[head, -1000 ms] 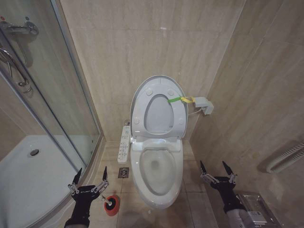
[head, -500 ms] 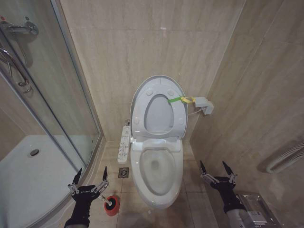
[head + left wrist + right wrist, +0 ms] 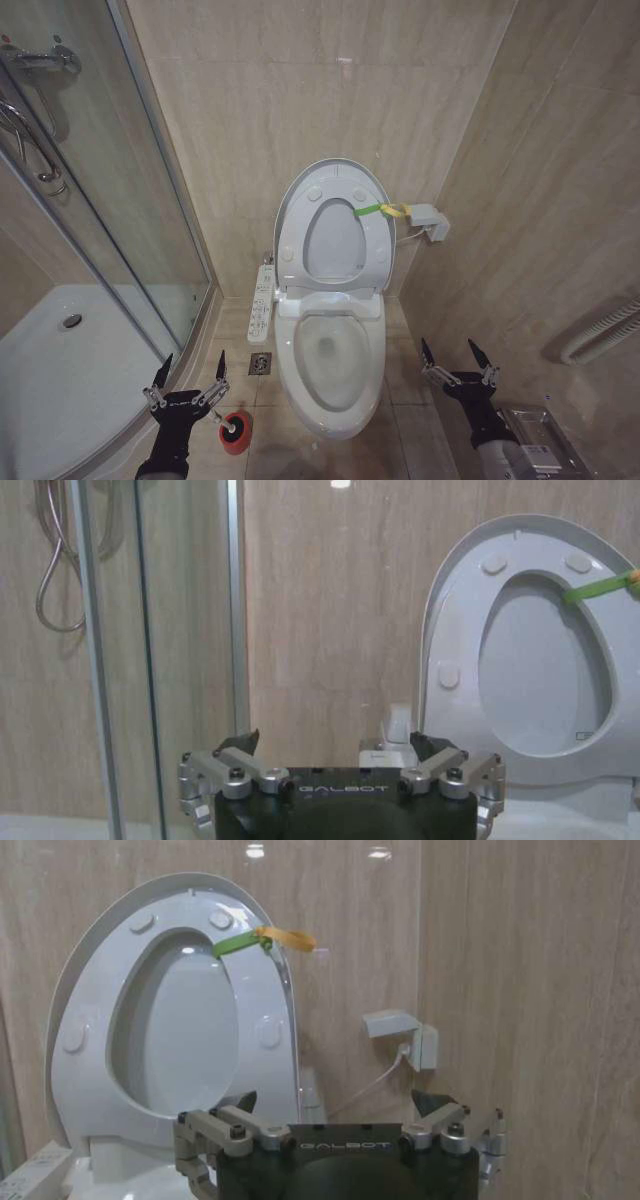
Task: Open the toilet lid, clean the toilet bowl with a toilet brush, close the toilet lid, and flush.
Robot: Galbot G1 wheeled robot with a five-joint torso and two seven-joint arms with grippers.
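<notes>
Head view is showing nothing moving since a second ago: toilet lid is standing raised against the wall, toilet bowl exposed, toilet brush sitting in its red holder beside the spread left gripper; right gripper is hovering spread, so brushing looks next

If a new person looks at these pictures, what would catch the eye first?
First, the toilet lid standing open against the back wall, a yellow-green strap at its edge, above the exposed toilet bowl. Next, the red cup holding the toilet brush on the floor, beside the open left tool; the open right tool hangs opposite.
</notes>
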